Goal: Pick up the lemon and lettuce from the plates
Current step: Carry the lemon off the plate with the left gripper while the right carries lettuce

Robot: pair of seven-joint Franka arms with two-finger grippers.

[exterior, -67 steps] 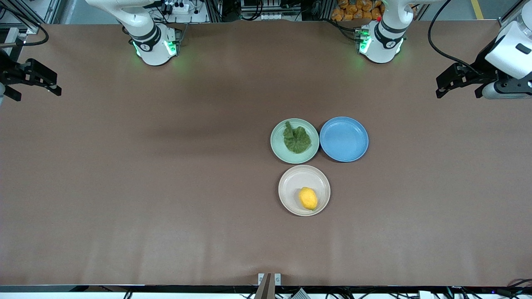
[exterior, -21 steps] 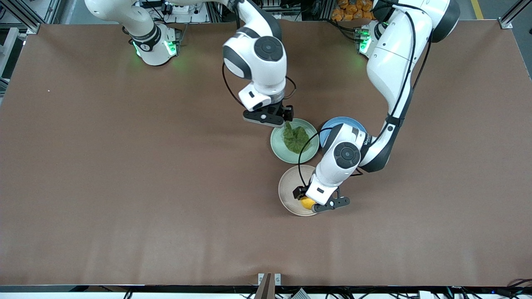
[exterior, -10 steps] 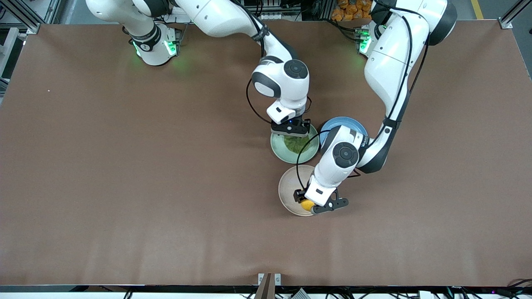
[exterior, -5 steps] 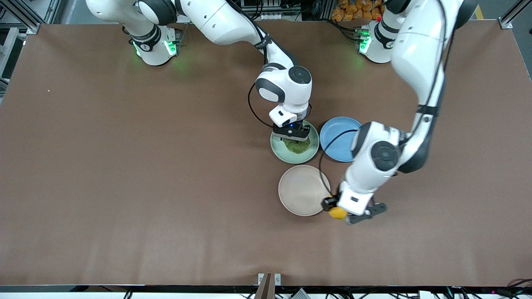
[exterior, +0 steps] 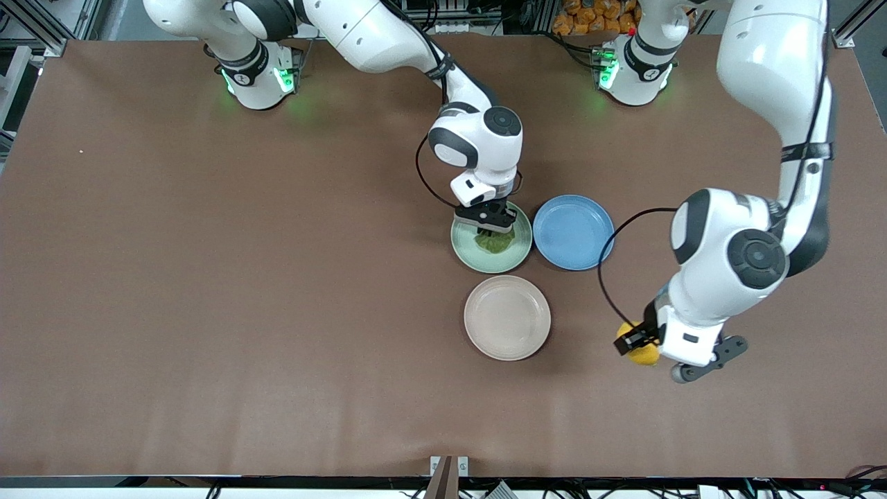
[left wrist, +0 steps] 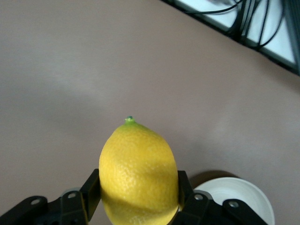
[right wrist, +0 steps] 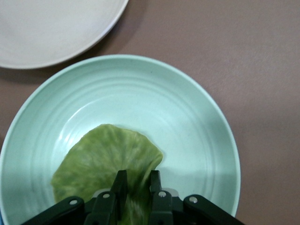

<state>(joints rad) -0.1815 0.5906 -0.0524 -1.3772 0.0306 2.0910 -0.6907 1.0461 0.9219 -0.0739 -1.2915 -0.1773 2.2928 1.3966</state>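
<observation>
Holding the lemon (exterior: 641, 352) in my left gripper (exterior: 648, 346), I had it up in the air over bare brown worktop (exterior: 208, 312), toward the left arm's end and well clear of the plates. In the left wrist view the jaws were clenched on the lemon (left wrist: 138, 174), one black finger (left wrist: 92, 187) pressed against each flank, with its small green tip pointing away from the wrist. A slice of the beige-cream plate (left wrist: 243, 197) showed just past one finger in that view.

That beige-cream plate (exterior: 507, 317) was the nearest of the three plates to the front camera. It sat on the worktop with nothing on it.

Farther from the camera, the pale green plate (exterior: 490, 258) and the blue plate (exterior: 573, 231) lay side by side, their rims just about touching, the blue one toward the left arm's end. The blue plate held nothing.

My right gripper (exterior: 490, 223) was down over the pale green plate, at the part of it farther from the camera. The lettuce (exterior: 493, 241) lay on that plate, partly hidden under the gripper in the front view. From the right wrist view the jaws were pinched nearly together on one edge of the lettuce (right wrist: 105, 173), a fold of leaf caught between the two fingertips (right wrist: 119, 185), while the rest of the leaf rested flat on the pale green plate (right wrist: 187, 108).
</observation>
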